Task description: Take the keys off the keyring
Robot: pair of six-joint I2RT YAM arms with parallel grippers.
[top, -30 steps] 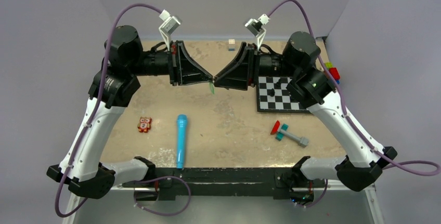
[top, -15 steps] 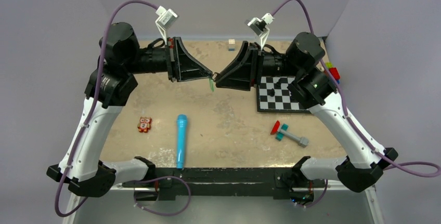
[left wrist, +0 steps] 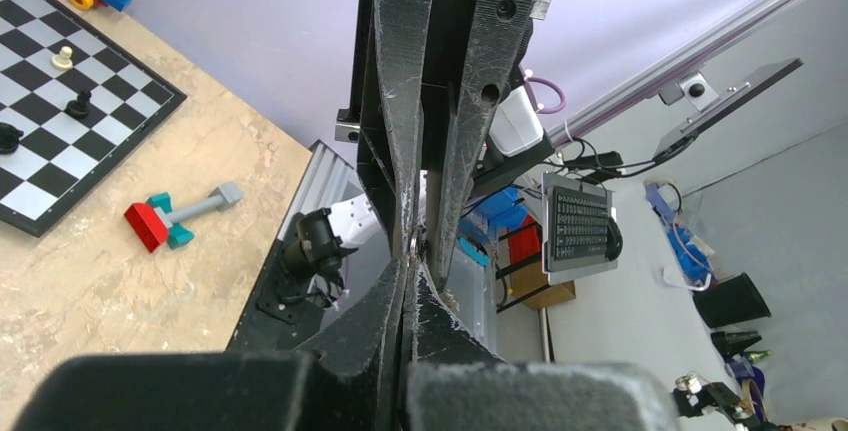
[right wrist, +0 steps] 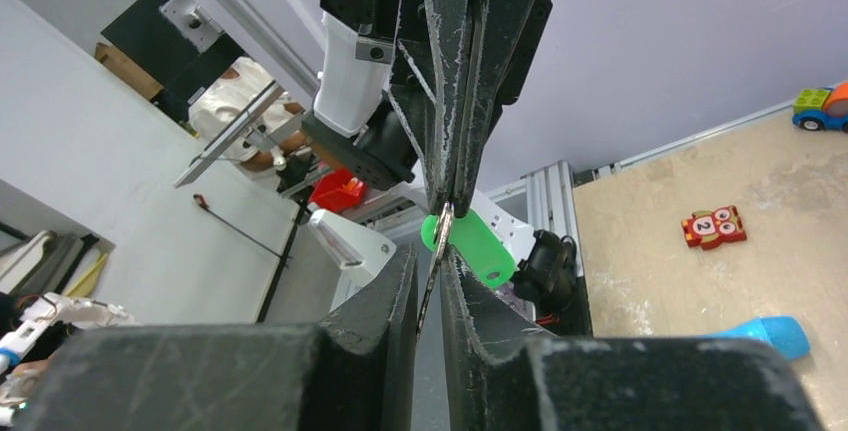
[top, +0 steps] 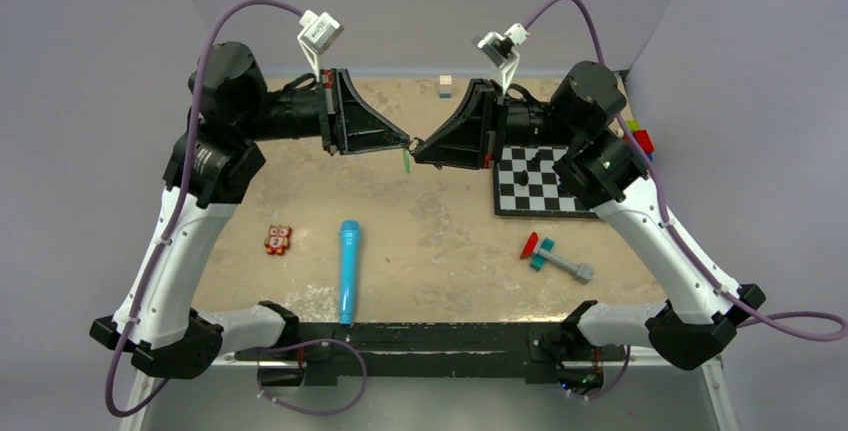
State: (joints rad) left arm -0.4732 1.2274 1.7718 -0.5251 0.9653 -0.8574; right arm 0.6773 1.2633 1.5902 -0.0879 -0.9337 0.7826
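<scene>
Both grippers meet tip to tip in the air above the middle of the table. My left gripper [top: 406, 143] [left wrist: 408, 263] is shut on the thin metal keyring [left wrist: 416, 244]. My right gripper [top: 418, 148] [right wrist: 432, 269] is closing on the same ring, seen edge-on between its fingers. A green plastic tag [right wrist: 472, 247] hangs from the ring just past the right fingertips. In the top view it shows as a small green sliver [top: 407, 163] below the joined tips. The rest of the ring is hidden by the fingers.
On the table lie a blue toy microphone [top: 348, 269], a red owl tile [top: 278, 239], a red-and-teal toy [top: 552, 256] and a chessboard [top: 560, 201] with a few pieces. Coloured bricks [top: 640, 138] sit at the right edge, and a small block [top: 445, 86] at the back.
Both arms have tilted and shifted slightly; the joined tips sit a little higher, toward the back. The left gripper is still shut, the right one has nearly closed, and the green tag still hangs below.
</scene>
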